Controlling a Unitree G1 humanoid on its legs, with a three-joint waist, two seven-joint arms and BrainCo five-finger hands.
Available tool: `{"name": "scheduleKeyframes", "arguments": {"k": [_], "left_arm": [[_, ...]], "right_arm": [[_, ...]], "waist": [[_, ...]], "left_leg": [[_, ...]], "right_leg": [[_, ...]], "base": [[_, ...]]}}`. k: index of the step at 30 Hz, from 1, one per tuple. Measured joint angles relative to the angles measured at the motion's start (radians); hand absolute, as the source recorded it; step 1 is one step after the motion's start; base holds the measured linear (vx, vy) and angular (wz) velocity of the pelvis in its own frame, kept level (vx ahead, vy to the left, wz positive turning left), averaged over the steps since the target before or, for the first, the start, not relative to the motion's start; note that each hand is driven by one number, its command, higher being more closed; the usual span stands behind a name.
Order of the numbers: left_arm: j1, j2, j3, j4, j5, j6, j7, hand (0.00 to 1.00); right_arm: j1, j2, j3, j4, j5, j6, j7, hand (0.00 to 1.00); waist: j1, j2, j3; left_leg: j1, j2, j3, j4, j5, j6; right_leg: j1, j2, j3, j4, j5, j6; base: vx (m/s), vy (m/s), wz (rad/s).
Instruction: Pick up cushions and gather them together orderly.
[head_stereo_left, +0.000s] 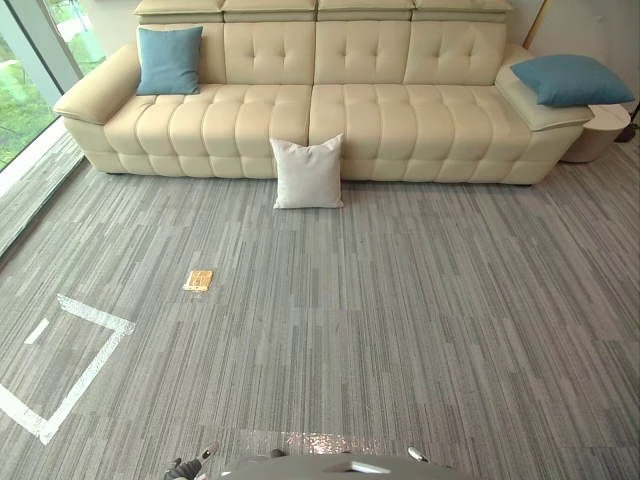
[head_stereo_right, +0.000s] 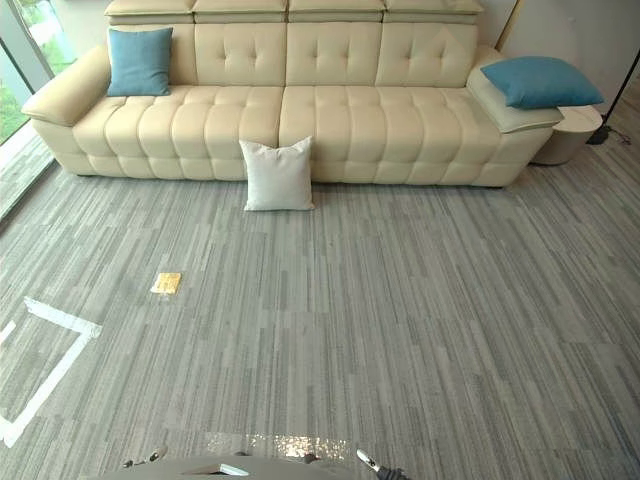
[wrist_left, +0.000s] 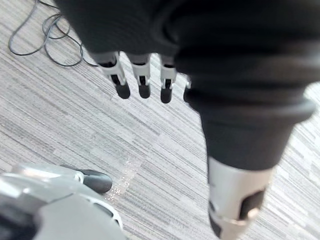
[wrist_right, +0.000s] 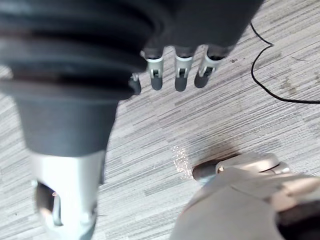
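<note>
A white cushion (head_stereo_left: 308, 173) stands on the carpet, leaning against the front of the cream sofa (head_stereo_left: 400, 120). One blue cushion (head_stereo_left: 169, 60) rests upright in the sofa's left corner. Another blue cushion (head_stereo_left: 572, 80) lies on the right armrest. My left hand (wrist_left: 142, 82) hangs over the carpet with straight fingers and holds nothing. My right hand (wrist_right: 180, 75) hangs the same way, open and empty. Both hands are far from the cushions, low at my sides.
A small tan flat object (head_stereo_left: 198, 280) lies on the carpet left of centre. White tape lines (head_stereo_left: 85, 350) mark the floor at the lower left. A round side table (head_stereo_left: 600, 130) stands past the sofa's right end. A window wall (head_stereo_left: 25, 90) runs along the left.
</note>
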Motion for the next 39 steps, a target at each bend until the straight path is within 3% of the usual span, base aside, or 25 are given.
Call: {"name": "scheduleKeyframes", "arguments": {"k": [12, 21, 39], "left_arm": [[-0.015, 0.016, -0.043, 0.011, 0.055, 0.0, -0.001, 0.0], [-0.032, 0.041, -0.101, 0.031, 0.095, -0.001, -0.003, 0.0], [-0.052, 0.059, -0.125, 0.029, 0.096, 0.0, -0.001, 0.0]], "right_arm": [[-0.042, 0.0, 0.005, 0.003, -0.014, -0.001, 0.001, 0.0], [-0.056, -0.008, 0.029, 0.008, -0.09, 0.004, 0.002, 0.0], [-0.078, 0.0, -0.001, 0.042, -0.07, 0.004, -0.001, 0.0]], "waist": [[0.001, -0.001, 0.015], [-0.001, -0.011, 0.024], [-0.003, -0.018, 0.057]], "left_leg": [[0.009, 0.0, -0.001, -0.02, 0.01, -0.005], [0.001, -0.001, -0.004, -0.02, 0.013, 0.001], [-0.032, 0.002, -0.022, -0.006, 0.01, -0.006]], "right_leg": [[0.013, 0.003, -0.003, -0.027, 0.015, -0.003], [0.013, 0.005, -0.005, -0.043, 0.018, -0.005], [0.005, 0.006, -0.033, -0.052, 0.017, -0.006]], "base": [[-0.04, -0.031, 0.0], [-0.02, -0.028, 0.0], [-0.02, -0.029, 0.04]]}}
